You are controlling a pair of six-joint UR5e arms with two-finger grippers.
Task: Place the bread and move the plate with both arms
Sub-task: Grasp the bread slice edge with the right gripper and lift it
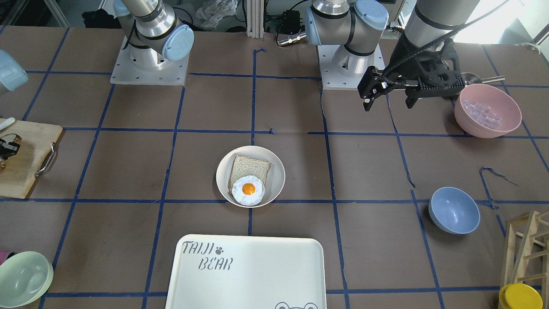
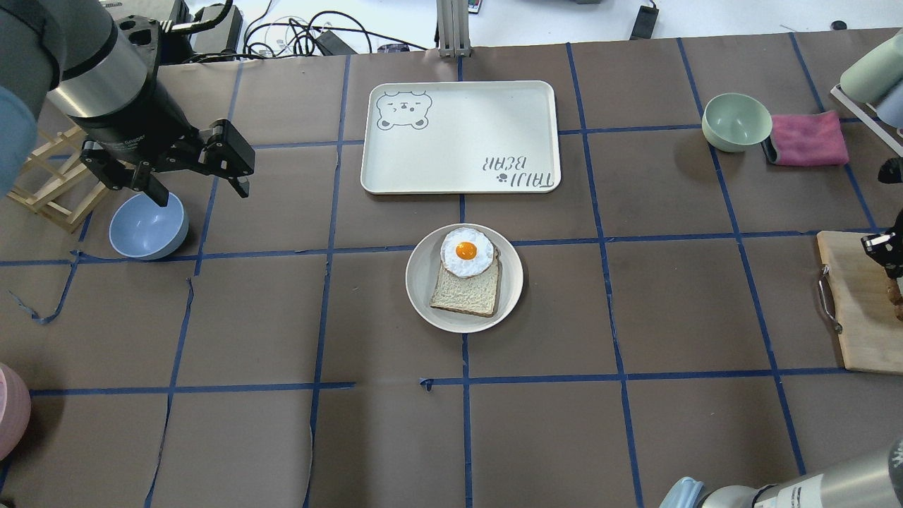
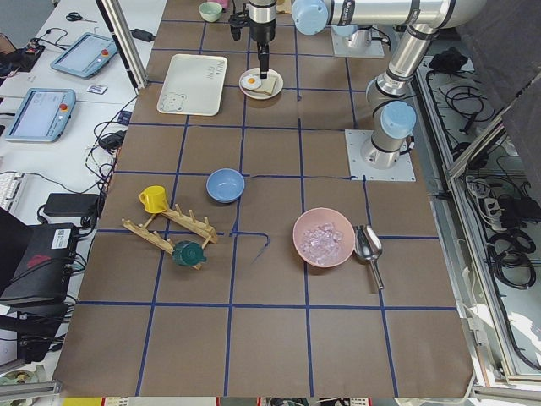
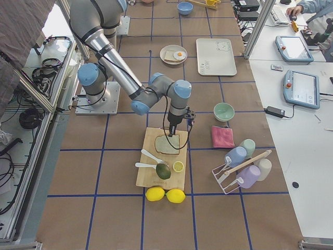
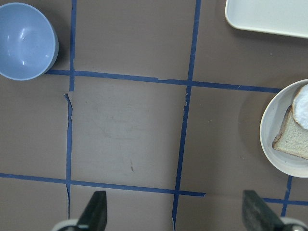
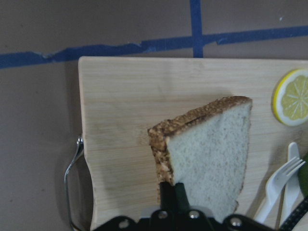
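Note:
The round cream-white plate point(image 2: 420, 282) sits mid-table and holds a paler slice with a fried egg point(image 2: 465, 250) on it; it also shows in the front view point(image 1: 279, 171) and at the right edge of the left wrist view point(image 5: 269, 130). My right gripper point(image 6: 171, 192) is shut on one edge of the dark-crusted bread point(image 6: 211, 154) and holds it tilted over the wooden cutting board point(image 6: 120, 110). My left gripper point(image 2: 201, 187) is open and empty, above the table beside the blue bowl point(image 2: 148, 226), well left of the plate.
The white "TAIJI BEAR" tray point(image 2: 458, 134) lies just beyond the plate. A green bowl point(image 2: 737, 121) and a pink cloth point(image 2: 808, 137) are at the far right. A lemon slice point(image 6: 291, 96) and a white fork point(image 6: 279, 185) lie on the board. A pink bowl point(image 1: 487, 109) stands near the left arm.

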